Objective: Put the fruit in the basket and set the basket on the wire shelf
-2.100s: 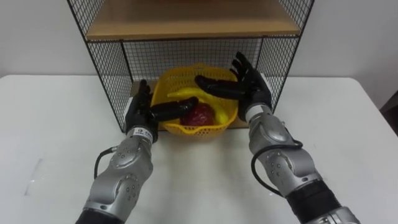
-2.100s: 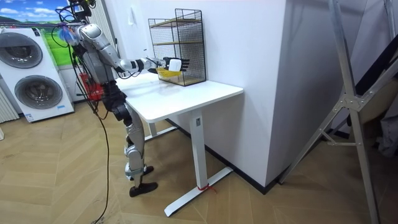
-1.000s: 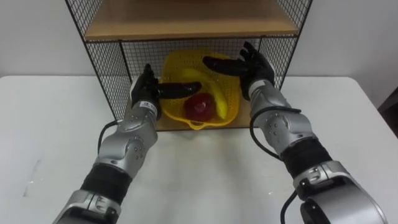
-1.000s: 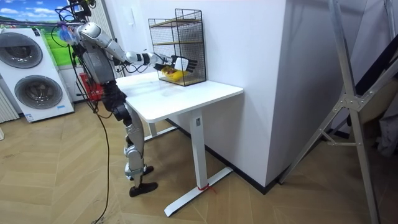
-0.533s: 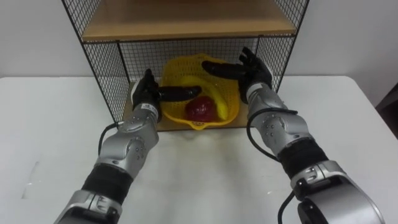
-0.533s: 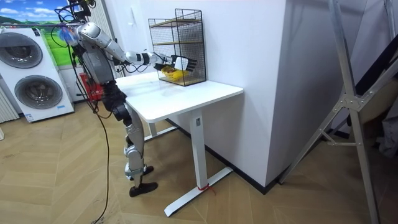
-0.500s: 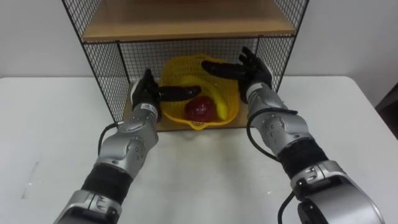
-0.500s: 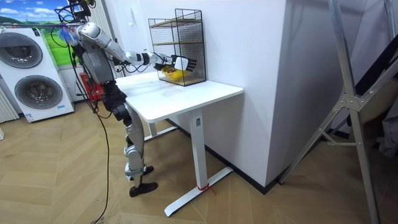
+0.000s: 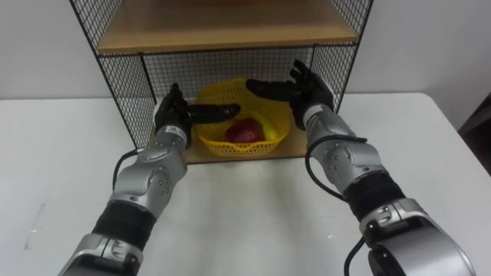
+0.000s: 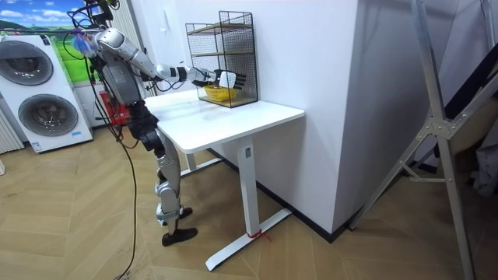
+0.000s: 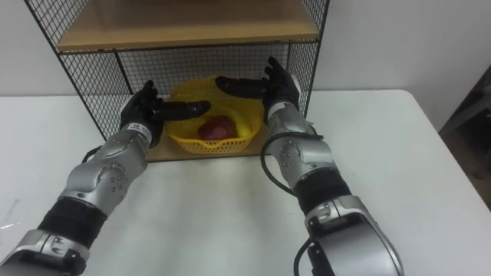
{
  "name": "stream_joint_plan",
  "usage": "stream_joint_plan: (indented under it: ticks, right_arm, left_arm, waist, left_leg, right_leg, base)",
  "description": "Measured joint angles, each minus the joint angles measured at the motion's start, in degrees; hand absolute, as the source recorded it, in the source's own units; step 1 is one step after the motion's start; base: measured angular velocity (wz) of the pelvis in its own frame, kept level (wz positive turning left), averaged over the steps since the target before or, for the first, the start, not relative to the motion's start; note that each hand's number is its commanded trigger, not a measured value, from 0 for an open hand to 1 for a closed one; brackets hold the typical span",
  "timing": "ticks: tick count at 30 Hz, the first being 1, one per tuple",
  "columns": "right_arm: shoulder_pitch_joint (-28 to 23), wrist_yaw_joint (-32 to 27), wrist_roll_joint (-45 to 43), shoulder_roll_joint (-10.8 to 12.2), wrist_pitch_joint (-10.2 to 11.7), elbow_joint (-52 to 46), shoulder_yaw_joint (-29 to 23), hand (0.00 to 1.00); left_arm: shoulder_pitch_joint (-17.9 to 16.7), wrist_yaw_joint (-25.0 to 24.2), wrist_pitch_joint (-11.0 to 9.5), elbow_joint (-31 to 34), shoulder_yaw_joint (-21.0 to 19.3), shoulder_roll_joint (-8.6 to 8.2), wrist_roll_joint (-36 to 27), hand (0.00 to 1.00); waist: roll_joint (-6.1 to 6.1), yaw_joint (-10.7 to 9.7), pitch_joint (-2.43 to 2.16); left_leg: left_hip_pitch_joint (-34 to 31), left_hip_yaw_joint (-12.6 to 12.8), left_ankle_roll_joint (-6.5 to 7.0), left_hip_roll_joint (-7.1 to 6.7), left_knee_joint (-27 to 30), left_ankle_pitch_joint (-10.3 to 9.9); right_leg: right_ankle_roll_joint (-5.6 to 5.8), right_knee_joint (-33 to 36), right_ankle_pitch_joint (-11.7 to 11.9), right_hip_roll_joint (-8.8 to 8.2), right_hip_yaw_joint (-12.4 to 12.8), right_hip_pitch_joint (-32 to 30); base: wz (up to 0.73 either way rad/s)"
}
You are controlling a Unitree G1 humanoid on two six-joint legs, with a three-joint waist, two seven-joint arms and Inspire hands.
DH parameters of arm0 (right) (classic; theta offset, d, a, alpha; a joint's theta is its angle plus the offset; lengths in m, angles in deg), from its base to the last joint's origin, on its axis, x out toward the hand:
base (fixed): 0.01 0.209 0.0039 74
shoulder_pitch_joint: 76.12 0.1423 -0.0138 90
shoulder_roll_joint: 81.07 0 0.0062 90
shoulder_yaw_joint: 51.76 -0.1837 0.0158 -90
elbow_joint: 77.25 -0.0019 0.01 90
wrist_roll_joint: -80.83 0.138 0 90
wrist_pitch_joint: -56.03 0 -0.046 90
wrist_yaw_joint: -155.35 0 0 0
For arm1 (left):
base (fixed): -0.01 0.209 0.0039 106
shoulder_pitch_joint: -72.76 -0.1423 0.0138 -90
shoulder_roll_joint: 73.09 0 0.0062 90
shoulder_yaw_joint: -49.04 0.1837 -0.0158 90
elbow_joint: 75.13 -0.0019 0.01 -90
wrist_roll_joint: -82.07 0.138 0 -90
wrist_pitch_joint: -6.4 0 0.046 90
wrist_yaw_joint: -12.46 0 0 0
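Observation:
A yellow mesh basket [image 9: 230, 147] rests level on the bottom board of the black wire shelf [image 9: 123, 80]. Inside it lie a dark red fruit [image 9: 244, 130] and a yellow banana [image 9: 271, 133]. My left hand [image 9: 172, 116] is against the basket's left side, fingers straight, with the thumb reaching across the rim. My right hand [image 9: 312, 93] stands at the right side, fingers straight and spread, its thumb stretched over the back rim. In the room view I stand at the table's long side with both arms stretched into the shelf [image 10: 222, 58].
The shelf stands at the back of a white table [image 9: 245, 207] against the wall. Its wooden upper board [image 9: 230, 27] hangs low over the basket, and mesh walls close in both sides. Washing machines [image 10: 43, 93] stand behind me.
The basket, tipped up toward me a second ago, has come down flat on the bottom board. Both hands stay at its sides, a little lower.

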Motion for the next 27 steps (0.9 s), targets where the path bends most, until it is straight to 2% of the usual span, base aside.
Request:
stream_joint_plan:
  ticks: [4, 6, 8, 11, 21, 27]
  right_arm:
    - [-0.9, 0.5, -0.8, -0.9, 0.0, -0.2, 0.0, 0.0]
    - [-1.6, 0.8, -0.9, -1.6, 0.0, -0.9, 0.0, 0.0]
    - [-2.9, 1.7, -0.9, -1.9, 0.0, -2.5, 0.0, 0.0]
    - [-4.9, 2.8, -1.0, -2.6, 0.0, -4.8, 0.0, 0.0]
    - [-9.8, 4.9, -7.1, -3.4, 0.0, -12.1, 0.0, 0.0]
    - [-10.2, 4.8, -7.0, -4.0, 0.0, -13.0, 0.0, 0.0]
  left_arm:
    - [0.0, 0.0, 0.0, 0.5, -0.9, 1.0, 0.0, 0.0]
    - [0.0, -0.2, 0.0, 1.2, -0.9, 1.63, 0.1, 0.0]
    - [-0.1, -0.9, 0.0, 2.3, -0.9, 2.09, 0.1, 0.0]
    - [-0.9, -2.2, -0.1, 3.3, -0.9, 2.37, 1.3, 0.0]
    - [-4.1, -2.5, -0.7, 6.8, -2.3, 2.54, 1.3, 0.0]
    - [-4.8, -1.4, -1.4, 8.1, -3.0, 2.35, 1.2, 0.0]
  waist:
    - [0.32, 0.1, -0.21]
    - [0.68, 0.1, -0.45]
    - [1.45, 0.1, -0.98]
    - [1.8, 0.2, -1.2]
    - [1.23, 0.8, -1.87]
    - [0.58, 1.0, -1.75]
  left_leg:
    - [0.0, -0.1, 0.0, -0.03, 0.2, 0.0]
    - [0.0, -0.2, -0.01, -0.04, 0.2, 0.0]
    - [0.1, -0.3, -0.03, -0.05, 0.1, 0.0]
    - [1.5, -0.3, -0.14, -0.09, -0.6, 0.3]
    - [2.9, -0.4, -0.62, -0.13, -1.7, 0.8]
    - [2.8, -0.4, -0.63, -0.11, -1.9, 1.0]
  right_leg:
    - [0.0, -0.1, 0.0, 0.05, 0.0, 0.0]
    - [0.0, -0.1, 0.0, 0.04, -0.2, 0.1]
    - [0.0, -0.1, 0.0, 0.0, -0.2, 0.2]
    - [-0.03, -0.1, 0.0, -0.37, -0.2, 1.3]
    - [-0.36, 0.1, -0.6, -0.35, 0.0, 1.5]
    - [-0.38, -0.1, -0.6, -0.32, -0.1, 1.4]
  base:
    - [0.0]
    - [0.0]
    - [0.0]
    - [0.0]
    - [-0.01]
    - [0.01]
